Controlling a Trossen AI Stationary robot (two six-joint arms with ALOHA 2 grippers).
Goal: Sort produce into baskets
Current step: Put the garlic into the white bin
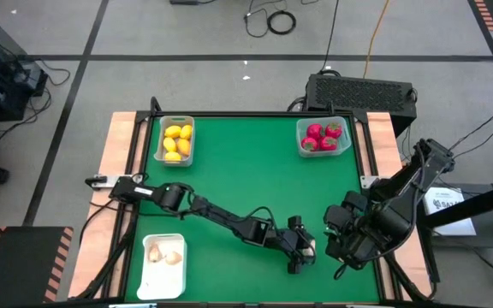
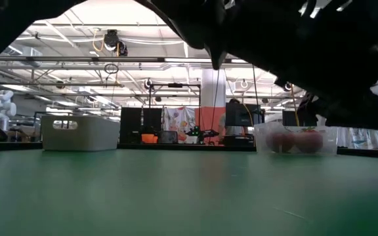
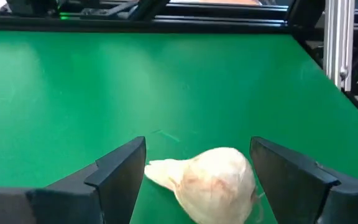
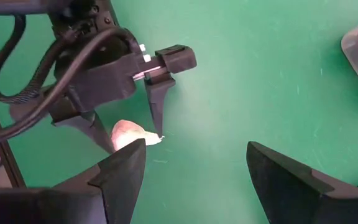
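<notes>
A whitish garlic bulb lies on its side on the green mat, near the front right. My left gripper is open and low over the mat, one finger on each side of the bulb, apart from it as far as shows. In the high view the left gripper is at the end of the outstretched arm. My right gripper is open and holds nothing. It hovers just to the right, looking down on the bulb.
A grey-white bin with yellow fruits stands at the far left. A clear bin with red fruits stands at the far right. A white tray at the near left holds two garlic bulbs. Bare mat lies between them.
</notes>
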